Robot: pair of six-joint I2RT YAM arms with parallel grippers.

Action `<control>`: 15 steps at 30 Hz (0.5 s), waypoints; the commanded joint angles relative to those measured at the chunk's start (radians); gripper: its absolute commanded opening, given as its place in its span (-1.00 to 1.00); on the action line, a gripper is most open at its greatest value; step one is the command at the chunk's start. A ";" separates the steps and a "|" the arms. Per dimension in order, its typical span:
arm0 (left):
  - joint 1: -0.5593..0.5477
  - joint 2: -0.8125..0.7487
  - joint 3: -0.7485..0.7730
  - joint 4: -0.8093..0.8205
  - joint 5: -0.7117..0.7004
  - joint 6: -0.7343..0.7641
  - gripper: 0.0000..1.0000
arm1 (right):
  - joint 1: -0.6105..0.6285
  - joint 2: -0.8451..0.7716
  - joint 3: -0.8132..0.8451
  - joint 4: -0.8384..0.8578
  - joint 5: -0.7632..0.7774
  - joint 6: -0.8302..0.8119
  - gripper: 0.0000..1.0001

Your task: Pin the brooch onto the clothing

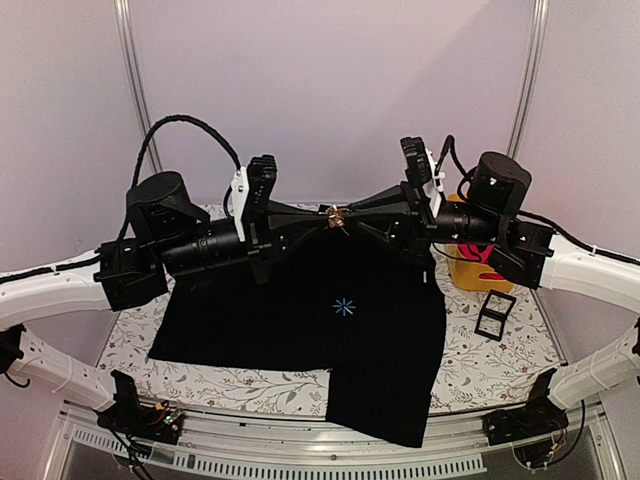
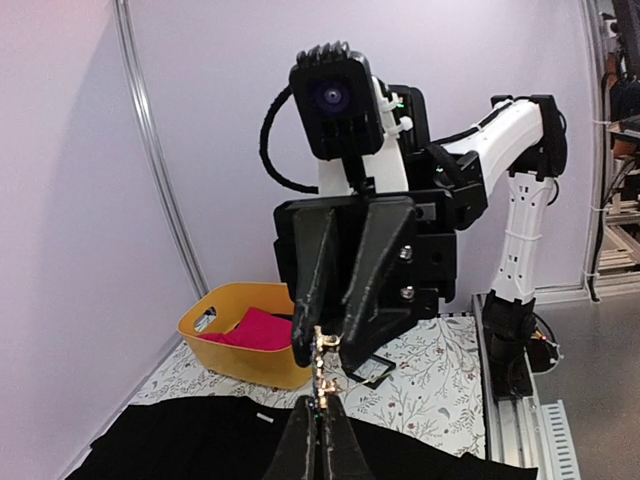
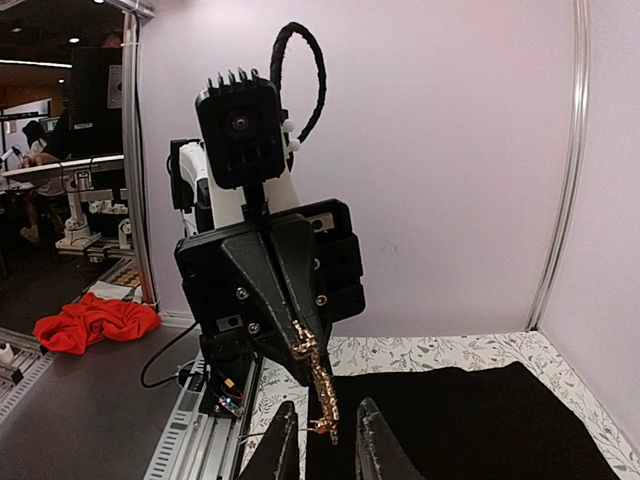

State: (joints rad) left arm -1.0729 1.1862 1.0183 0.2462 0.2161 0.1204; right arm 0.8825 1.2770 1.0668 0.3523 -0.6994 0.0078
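Table: pale floral-print tabletop (image 1: 480, 375).
Middle: large black long-sleeved shirt (image 1: 300, 320), spread flat, one part hanging over the near edge.
Far right: yellow plastic basket (image 1: 468, 268).
Right, nearer: small black square frame (image 1: 495, 315), near the shirt.

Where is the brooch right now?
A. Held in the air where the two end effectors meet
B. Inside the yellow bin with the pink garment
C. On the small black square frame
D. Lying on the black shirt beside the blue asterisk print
A: the brooch sits in mid-air between the tips of the left end effector and the right end effector, above the black shirt.
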 commanded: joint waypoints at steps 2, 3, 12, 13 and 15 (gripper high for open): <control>0.008 0.003 -0.022 0.013 -0.173 0.071 -1.00 | -0.012 -0.041 0.013 -0.132 0.182 0.003 -0.33; 0.008 0.004 -0.044 0.029 -0.223 0.090 -1.00 | -0.019 -0.047 0.014 -0.162 0.221 0.003 -0.28; 0.025 0.104 -0.224 0.284 -0.432 0.203 -1.00 | -0.074 -0.083 -0.020 -0.524 0.728 0.201 -0.15; 0.027 0.123 -0.242 0.313 -0.434 0.201 -1.00 | -0.075 -0.070 -0.022 -0.567 0.764 0.231 -0.14; 0.036 0.156 -0.268 0.362 -0.442 0.173 -1.00 | -0.078 -0.049 -0.041 -0.628 0.795 0.303 -0.13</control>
State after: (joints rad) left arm -1.0599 1.2915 0.7979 0.4477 -0.1585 0.2882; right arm 0.8104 1.1992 1.0653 -0.0574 -0.1211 0.1535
